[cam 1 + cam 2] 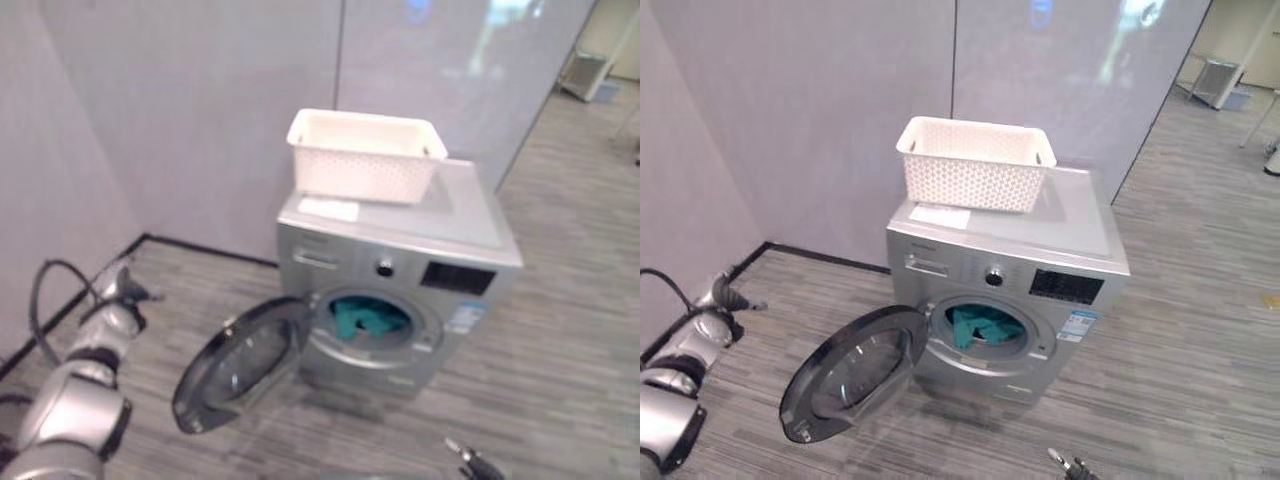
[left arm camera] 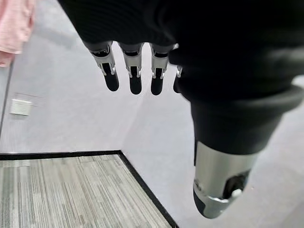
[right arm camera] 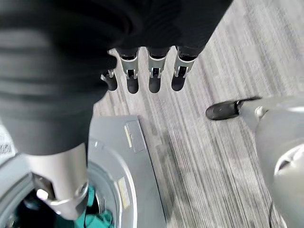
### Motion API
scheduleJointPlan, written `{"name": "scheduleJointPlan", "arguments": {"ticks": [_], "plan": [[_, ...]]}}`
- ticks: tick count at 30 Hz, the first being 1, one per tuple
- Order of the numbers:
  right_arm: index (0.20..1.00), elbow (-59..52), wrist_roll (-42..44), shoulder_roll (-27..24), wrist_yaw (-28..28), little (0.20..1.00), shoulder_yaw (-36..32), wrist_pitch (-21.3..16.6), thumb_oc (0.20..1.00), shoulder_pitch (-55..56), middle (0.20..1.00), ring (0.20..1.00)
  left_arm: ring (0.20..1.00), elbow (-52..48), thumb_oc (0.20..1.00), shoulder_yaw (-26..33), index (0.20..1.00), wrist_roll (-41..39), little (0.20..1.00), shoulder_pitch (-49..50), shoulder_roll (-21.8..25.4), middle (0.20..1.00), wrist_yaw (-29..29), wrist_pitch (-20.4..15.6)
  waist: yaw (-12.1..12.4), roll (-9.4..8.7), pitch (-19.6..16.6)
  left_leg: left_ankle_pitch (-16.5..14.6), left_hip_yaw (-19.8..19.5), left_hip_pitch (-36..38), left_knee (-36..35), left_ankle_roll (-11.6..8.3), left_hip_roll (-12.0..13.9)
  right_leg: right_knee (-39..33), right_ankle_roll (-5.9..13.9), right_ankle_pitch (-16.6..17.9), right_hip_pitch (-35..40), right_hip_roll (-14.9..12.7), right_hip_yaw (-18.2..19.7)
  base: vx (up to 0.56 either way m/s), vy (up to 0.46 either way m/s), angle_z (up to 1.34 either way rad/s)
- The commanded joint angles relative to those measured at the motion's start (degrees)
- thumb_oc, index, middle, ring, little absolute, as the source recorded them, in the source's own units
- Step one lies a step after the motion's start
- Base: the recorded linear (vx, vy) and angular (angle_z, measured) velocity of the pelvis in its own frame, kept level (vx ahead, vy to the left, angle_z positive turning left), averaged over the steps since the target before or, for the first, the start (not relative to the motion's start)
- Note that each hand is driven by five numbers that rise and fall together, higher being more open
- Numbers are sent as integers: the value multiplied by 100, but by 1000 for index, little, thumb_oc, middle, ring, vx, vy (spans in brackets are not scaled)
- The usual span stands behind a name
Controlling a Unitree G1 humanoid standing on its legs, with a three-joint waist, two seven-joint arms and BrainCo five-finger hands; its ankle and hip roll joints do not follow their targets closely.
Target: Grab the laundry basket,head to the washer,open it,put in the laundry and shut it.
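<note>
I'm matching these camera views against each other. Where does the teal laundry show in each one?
Left eye view: the teal laundry lies inside the drum of the washer, right of the open door.
Right eye view: same place, in the round opening.
Left wrist view: not in it.
Right wrist view: at a corner, past the right hand.
Shared landmark: the washer's silver door ring.

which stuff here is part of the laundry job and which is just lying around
Part of the job:
washer, door open
teal laundry in the drum
white basket on the washer
left hand, open
right hand, open

Just lying about:
pink cloth
white rack far off
</note>
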Motion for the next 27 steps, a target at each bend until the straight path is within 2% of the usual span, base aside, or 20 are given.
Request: {"name": "scheduleJointPlan", "arguments": {"ticks": [1, 2, 10, 15, 16, 18, 22, 27], "plan": [[1000, -241, 43, -2, 46, 1000, 23, -209, 1000, -268, 1000, 1000, 1000, 607, 1000, -93, 1000, -20, 1000, -928, 182, 1000, -33, -81, -75, -133, 402, -120, -51, -177, 68, 262, 72, 181, 489, -287, 298, -226, -22, -24, -26, -9], [1000, -263, 77, 3, 55, 1000, 42, -190, 1000, -258, 1000, 1000, 1000, 651, 1000, -86, 1000, -181, 1000, -1010, 159, 1000, -122, -89, -84, -201, 438, -105, -47, -241, 68, 254, 88, 147, 483, -286, 254, -212, -23, -10, -17, -9], [1000, -513, 122, 9, 124, 1000, 231, -89, 1000, -346, 1000, 1000, 1000, 1020, 1000, 123, 1000, -888, 1000, -1030, -88, 1000, -611, -37, -118, -419, 595, -108, 2, -322, 68, 273, 109, 44, 454, -261, 101, -138, 129, -1, -6, -5], [1000, -822, 103, 2, 149, 1000, 353, -48, 1000, -411, 1000, 1000, 1000, 1206, 1000, 180, 1000, -875, 1000, -961, -165, 1000, -747, 76, -182, -568, 685, -78, 27, -423, 68, 270, 139, 37, 427, -253, -42, -82, 228, -44, -28, -10], [1000, -1091, 134, -7, 154, 1000, 427, -62, 1000, -411, 1000, 1000, 1000, 1225, 1000, 133, 1000, -800, 1000, -921, -226, 1000, -810, 85, -218, -693, 754, -30, 36, -534, 68, 261, 181, 38, 401, -222, -178, -33, 284, -57, -47, -11], [1000, -1170, 146, -9, 155, 1000, 448, -67, 1000, -411, 1000, 1000, 1000, 1222, 1000, 117, 1000, -780, 1000, -915, -240, 1000, -816, 93, -228, -739, 764, -20, 36, -576, 68, 259, 198, 35, 393, -214, -235, -15, 303, -59, -55, -9], [1000, -1320, 124, 11, 120, 1000, 527, -104, 1000, -386, 1000, 1000, 1000, 1096, 1000, 30, 1000, -683, 1000, -767, -532, 1000, -847, 48, -258, -862, 813, 12, 20, -696, 68, 257, 261, 13, 371, -200, -357, 34, 347, -45, -55, -10], [1000, -1306, 193, -24, 52, 1000, 505, -192, 1000, -391, 1000, 1000, 1000, 665, 1000, -269, 1000, -763, 1000, -569, -1362, 1000, -861, -152, -294, -931, 913, 76, -44, -863, 68, 251, 285, -1, 319, -210, -510, 74, 388, -50, -29, 1]]}}
